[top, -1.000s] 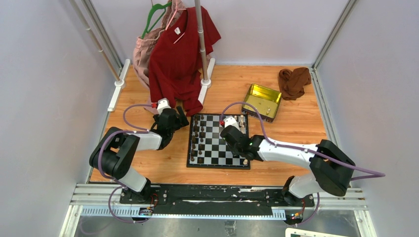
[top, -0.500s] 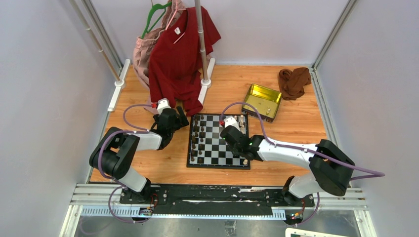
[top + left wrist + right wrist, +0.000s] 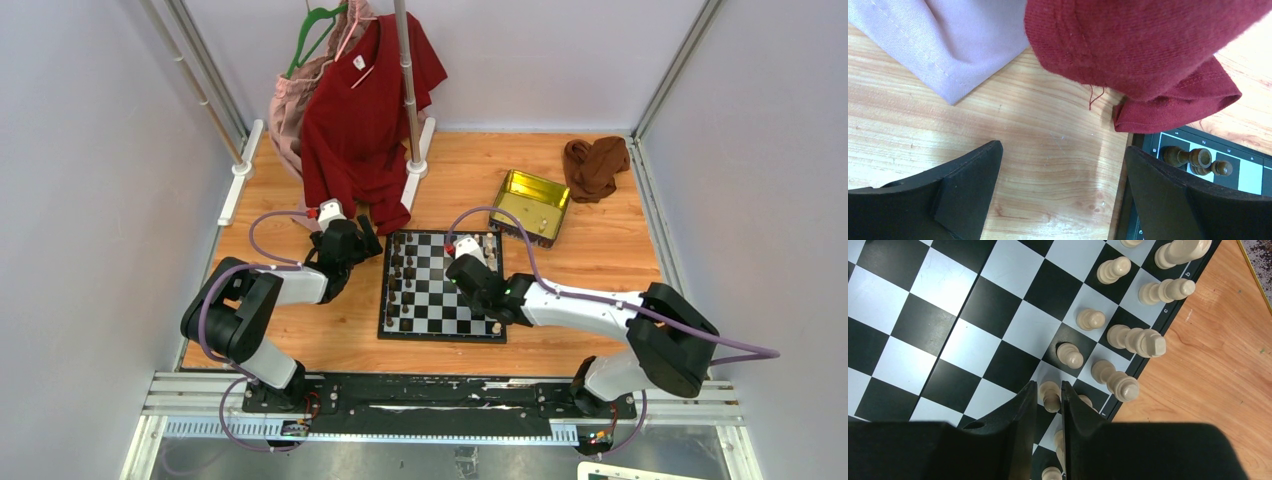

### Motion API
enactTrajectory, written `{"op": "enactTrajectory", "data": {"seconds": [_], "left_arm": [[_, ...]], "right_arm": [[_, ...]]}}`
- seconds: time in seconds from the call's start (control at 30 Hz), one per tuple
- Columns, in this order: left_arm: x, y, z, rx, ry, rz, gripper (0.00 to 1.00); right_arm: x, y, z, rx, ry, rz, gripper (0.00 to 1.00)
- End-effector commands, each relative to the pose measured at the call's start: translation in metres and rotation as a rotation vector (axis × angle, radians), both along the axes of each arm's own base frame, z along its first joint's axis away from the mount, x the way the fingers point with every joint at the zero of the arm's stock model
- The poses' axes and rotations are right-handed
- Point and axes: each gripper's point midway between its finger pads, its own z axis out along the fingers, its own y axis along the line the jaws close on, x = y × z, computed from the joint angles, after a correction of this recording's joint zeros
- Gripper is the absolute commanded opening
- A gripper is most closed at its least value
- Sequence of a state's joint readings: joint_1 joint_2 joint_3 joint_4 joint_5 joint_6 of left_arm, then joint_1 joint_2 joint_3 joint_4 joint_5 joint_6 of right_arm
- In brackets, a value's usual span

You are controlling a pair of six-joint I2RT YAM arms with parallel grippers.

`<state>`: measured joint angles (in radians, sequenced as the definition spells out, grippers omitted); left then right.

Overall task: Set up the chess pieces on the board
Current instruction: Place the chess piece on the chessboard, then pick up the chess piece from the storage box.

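Observation:
The board (image 3: 441,301) lies flat between the arms. Dark chess pieces (image 3: 398,270) line its left side and cream ones (image 3: 490,245) its right. In the right wrist view, cream pieces (image 3: 1137,341) stand in two rows along the board (image 3: 973,305) edge. My right gripper (image 3: 1049,386) hangs low over that edge, its jaws slightly apart, open. A cream pawn (image 3: 1050,396) stands on its square between them. My left gripper (image 3: 1063,150) is wide open over bare wood beside the board's far left corner (image 3: 1248,175), where dark pieces (image 3: 1193,156) stand. It holds nothing.
A gold tin (image 3: 530,205) with a few pieces sits behind the board on the right, and a brown cloth (image 3: 595,165) lies beyond it. A red shirt (image 3: 365,110) and a pink garment (image 3: 290,110) hang from a rack, the shirt hem just above my left gripper (image 3: 355,240).

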<state>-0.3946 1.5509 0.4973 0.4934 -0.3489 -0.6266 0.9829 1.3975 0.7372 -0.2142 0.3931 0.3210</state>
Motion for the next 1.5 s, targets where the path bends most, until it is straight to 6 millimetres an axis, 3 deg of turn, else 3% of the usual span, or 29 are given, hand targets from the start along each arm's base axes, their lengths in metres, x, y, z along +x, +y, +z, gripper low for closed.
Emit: {"op": "enactTrajectory", "data": {"seconds": [0.0,0.4,0.57,0.73,0.9,1.1,1.23,1.47], "left_arm": [[-0.014,0.008,-0.015,0.024,0.057,0.005,1.00],[-0.014,0.008,-0.015,0.023,0.056,0.006,1.00],[-0.013,0.008,-0.015,0.023,0.056,0.008,1.00],[-0.014,0.008,-0.015,0.021,0.055,0.009,1.00],[-0.014,0.006,-0.015,0.011,0.059,0.001,1.00],[-0.015,0.001,-0.024,-0.010,0.078,-0.012,1.00],[-0.014,0.002,-0.022,-0.007,0.074,-0.011,1.00],[-0.015,0.002,-0.021,-0.006,0.071,-0.011,1.00]], "right_arm": [[-0.002,0.001,0.011,0.000,-0.013,0.009,0.28],[-0.003,0.005,0.025,0.018,-0.029,0.023,0.28],[-0.005,0.012,0.045,0.037,-0.050,0.050,0.28],[-0.002,0.018,0.079,0.085,-0.101,0.059,0.28],[0.031,0.002,0.124,0.058,-0.258,-0.035,0.35],[0.088,-0.031,0.146,0.070,-0.307,-0.192,0.39],[0.128,-0.061,0.144,0.076,-0.298,-0.304,0.40],[0.182,-0.129,0.109,0.062,-0.210,-0.498,0.40]]}}
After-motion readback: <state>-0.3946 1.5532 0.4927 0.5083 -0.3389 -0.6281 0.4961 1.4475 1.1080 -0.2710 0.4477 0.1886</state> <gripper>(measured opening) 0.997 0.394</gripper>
